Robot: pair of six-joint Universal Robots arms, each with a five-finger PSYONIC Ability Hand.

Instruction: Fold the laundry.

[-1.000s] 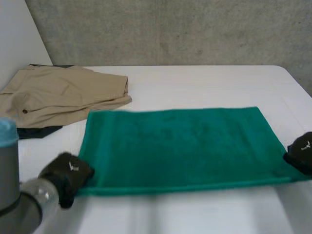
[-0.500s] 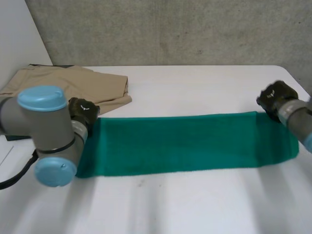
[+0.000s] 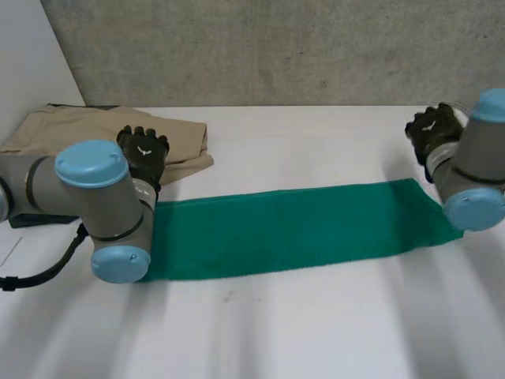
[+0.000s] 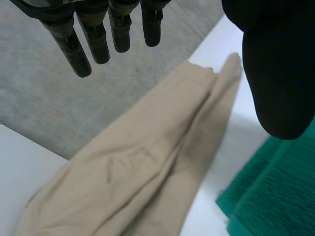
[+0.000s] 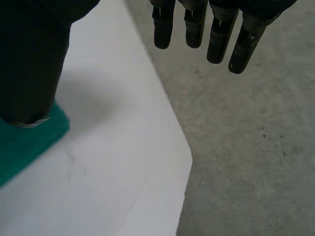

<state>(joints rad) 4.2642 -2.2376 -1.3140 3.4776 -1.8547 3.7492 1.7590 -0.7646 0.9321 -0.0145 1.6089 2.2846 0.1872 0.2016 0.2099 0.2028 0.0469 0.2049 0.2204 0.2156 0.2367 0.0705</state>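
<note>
Head view: the green towel (image 3: pixel 292 229) lies as a long folded strip across the middle of the frame on the white desk (image 3: pixel 316 324), its right end slightly higher. The next fold probably goes end to end — best to square the long edges, then pinch both corners of one short end. The left hand (image 3: pixel 144 154), by the tan trousers (image 3: pixel 79 142) at left, and the right hand (image 3: pixel 430 130), upper right, are wide open — fingers straight, holding nothing.

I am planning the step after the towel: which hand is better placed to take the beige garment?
Left, most likely. The left hand is open over the edge of the beige garment; its wrist view shows the garment below it. The right hand is open beyond the other end of the green towel.
</note>
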